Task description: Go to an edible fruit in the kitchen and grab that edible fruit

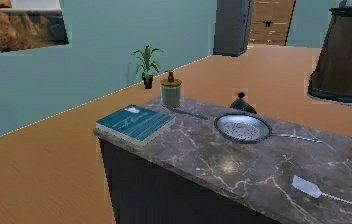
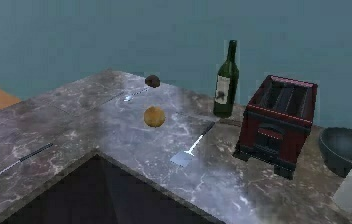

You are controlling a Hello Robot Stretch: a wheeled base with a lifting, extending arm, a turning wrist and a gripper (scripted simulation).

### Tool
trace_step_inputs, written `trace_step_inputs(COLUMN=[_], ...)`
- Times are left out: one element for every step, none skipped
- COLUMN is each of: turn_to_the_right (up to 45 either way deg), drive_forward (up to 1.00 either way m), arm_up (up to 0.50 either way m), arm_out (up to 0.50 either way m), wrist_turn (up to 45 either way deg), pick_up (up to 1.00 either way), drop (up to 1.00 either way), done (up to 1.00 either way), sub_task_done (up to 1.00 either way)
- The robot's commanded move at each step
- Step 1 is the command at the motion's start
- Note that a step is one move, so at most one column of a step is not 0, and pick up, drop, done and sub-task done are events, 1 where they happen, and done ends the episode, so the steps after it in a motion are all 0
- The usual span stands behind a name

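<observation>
I judge the drive to be about done and the reach not yet begun: I stand at a marble counter (image 2: 54, 125), and on it, in the arm side view, sits a small round orange-brown thing that I take for the fruit (image 2: 155, 116). It rests out on the open stone, a little left of that view's middle. A small dark lump (image 2: 153, 80) lies farther out beyond it, a spatula (image 2: 191, 150) is near on its right, and a bottle (image 2: 225, 80) and a toaster (image 2: 277, 122) stand well apart to the right. In the forward view the same counter carries a book (image 1: 134, 123) and a pan (image 1: 242, 126). I cannot tell the state of my claw from here. Next I would probably nudge the base forward a touch so the arm lines up with the fruit, lift above the counter's edge, then extend out. I'd come down on the fruit gently, as a round thing may roll, and keep clear of the spatula.
</observation>
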Motion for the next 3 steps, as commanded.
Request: trace_step_inputs(turn_to_the_right=[0.0, 0.0, 0.0], drive_forward=[0.00, 0.00, 0.00], arm_up=[0.50, 0.38, 0.00], arm_out=[0.00, 0.00, 0.38], wrist_turn=[0.0, 0.0, 0.0], pick_up=[0.00, 0.00, 0.00], drop=[0.00, 0.00, 0.00], done=[0.00, 0.00, 0.00], sub_task_done=[0.00, 0.00, 0.00])
